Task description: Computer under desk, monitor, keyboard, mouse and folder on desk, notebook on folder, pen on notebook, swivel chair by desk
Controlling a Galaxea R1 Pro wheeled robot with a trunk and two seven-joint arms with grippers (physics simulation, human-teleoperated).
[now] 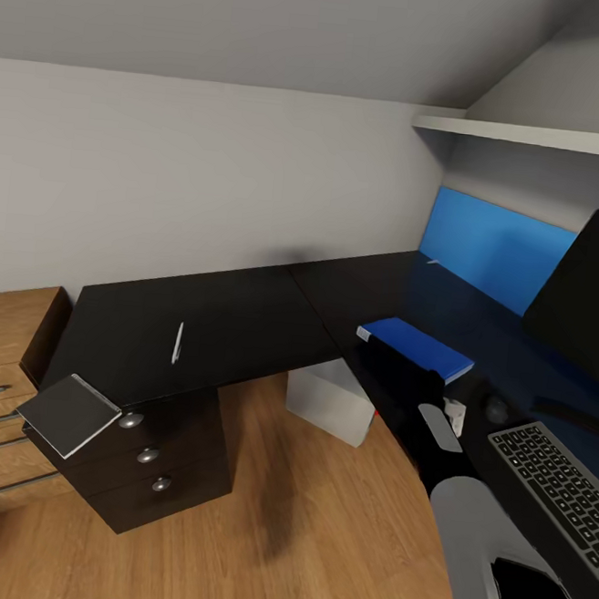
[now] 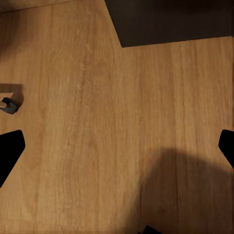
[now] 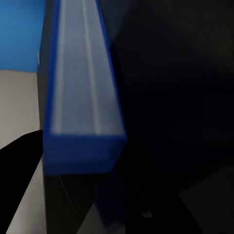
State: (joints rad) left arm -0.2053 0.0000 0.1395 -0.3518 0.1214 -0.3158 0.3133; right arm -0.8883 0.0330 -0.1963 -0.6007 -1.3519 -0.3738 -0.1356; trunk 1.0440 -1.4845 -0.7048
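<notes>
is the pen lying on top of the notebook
No, the pen lies alone on the black desk, while the notebook sits apart at the desk's corner edge.

Bright blue folder (image 1: 416,346) on glossy black desk (image 1: 242,321)

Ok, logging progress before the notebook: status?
Left gripper open over oak floor. Right gripper at bright blue flat folder on glossy black desk, grip unclear. Thin grey notebook at desk's left end.
</notes>
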